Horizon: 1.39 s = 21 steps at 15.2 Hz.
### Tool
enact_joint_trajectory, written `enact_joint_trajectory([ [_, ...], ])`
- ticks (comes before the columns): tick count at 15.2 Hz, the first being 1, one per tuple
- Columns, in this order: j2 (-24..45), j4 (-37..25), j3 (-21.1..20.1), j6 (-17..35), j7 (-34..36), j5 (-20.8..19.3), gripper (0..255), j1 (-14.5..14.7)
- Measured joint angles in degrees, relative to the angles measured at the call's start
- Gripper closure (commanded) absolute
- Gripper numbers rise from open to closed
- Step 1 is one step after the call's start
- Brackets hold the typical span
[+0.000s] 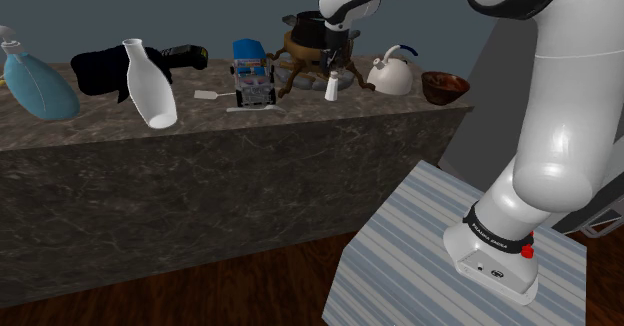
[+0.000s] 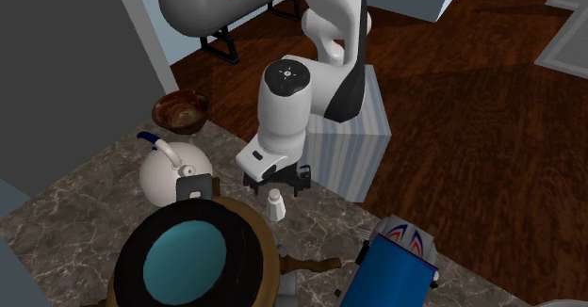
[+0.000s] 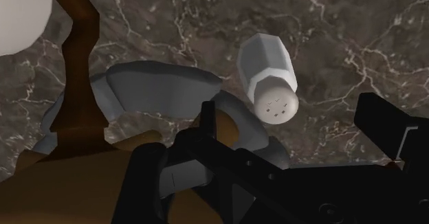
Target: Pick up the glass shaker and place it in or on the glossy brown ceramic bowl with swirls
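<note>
Pot (image 2: 137, 244), blue truck (image 2: 391, 272) cut off at second exterior view's bottom edge

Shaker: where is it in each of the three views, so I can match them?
Shoulder view: shaker at upper middle, left of the white kettle.
Second exterior view: centre, right of that kettle.
Wrist view: just ahead of the open tool.
Shared landmark: the marble counter beneath it.

brown stand (image 1: 293, 60) crowding shaker (image 1: 331, 87), kettle (image 1: 391, 76) nearby
</note>
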<state>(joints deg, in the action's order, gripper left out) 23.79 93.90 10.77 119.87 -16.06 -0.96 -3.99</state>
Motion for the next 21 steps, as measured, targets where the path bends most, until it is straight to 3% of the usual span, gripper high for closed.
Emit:
enact_joint_trajectory([
  [6,2.4,1.1,-0.1,3.5,-0.3,0.4,0,-0.4],
  [13,2.6,1.4,-0.1,4.0,-0.3,0.4,0,-0.4],
  [14,2.6,1.4,-0.1,4.0,-0.3,0.4,255,-0.4],
  [21,2.6,1.3,-0.1,4.0,-0.3,0.4,255,-0.4],
])
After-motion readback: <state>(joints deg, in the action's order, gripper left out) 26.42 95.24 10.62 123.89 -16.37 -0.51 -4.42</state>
